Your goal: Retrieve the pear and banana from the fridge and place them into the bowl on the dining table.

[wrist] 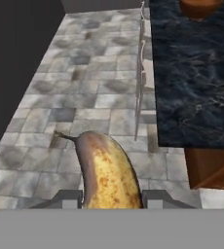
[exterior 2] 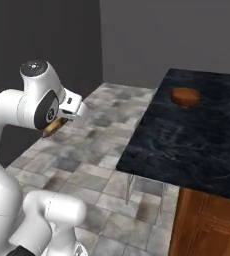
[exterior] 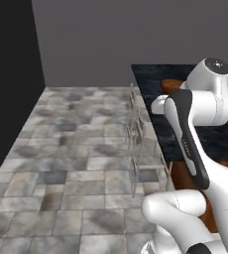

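My gripper [wrist: 112, 198] is shut on the banana [wrist: 106, 175], a curved yellow fruit with brown patches that sticks out forward between the fingers. In the right base view the gripper [exterior 2: 62, 119] holds the banana [exterior 2: 53, 128] in the air over the floor, left of the dining table [exterior 2: 187, 140]. The reddish-brown bowl [exterior 2: 185, 96] stands on the black marble top near its far left edge. It also appears at the top of the hand view as the bowl [wrist: 199, 7], and behind my arm as the bowl [exterior: 171, 85]. The pear and the fridge are out of view.
Pale chairs [exterior: 136, 129] stand along the table's left side, also seen as chairs [wrist: 142, 73]. Grey stone floor tiles [exterior: 76, 149] spread out to the left. A dark wall [exterior: 12, 74] closes the left side. The table's wooden base [exterior 2: 207, 220] is at lower right.
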Robot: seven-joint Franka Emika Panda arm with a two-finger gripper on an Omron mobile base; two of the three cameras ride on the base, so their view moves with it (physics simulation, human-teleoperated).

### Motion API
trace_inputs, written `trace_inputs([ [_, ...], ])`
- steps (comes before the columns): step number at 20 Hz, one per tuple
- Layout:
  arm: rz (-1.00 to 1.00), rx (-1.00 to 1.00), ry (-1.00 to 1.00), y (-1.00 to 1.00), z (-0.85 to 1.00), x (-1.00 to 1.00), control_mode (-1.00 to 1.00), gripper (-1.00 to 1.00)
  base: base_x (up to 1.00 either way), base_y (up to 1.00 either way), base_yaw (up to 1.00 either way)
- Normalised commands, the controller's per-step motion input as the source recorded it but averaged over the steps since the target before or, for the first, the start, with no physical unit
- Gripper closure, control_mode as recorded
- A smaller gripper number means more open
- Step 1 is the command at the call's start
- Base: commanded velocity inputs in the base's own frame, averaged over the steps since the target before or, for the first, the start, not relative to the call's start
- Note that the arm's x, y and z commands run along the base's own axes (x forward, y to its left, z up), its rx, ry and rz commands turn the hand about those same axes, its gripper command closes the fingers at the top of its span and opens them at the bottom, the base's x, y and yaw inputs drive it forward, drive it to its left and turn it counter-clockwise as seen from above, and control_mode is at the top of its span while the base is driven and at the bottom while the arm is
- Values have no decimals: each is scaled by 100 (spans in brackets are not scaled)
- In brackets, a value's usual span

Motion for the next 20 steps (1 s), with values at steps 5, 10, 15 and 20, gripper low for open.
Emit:
trace_inputs([
  [5,0,0,0,0,0,0,100,100,37,49,-42],
  [10,0,0,0,0,0,0,100,100,41,50,-42],
  [15,0,0,0,0,0,0,100,100,49,57,-42],
  [20,0,0,0,0,0,0,100,100,48,63,-42],
])
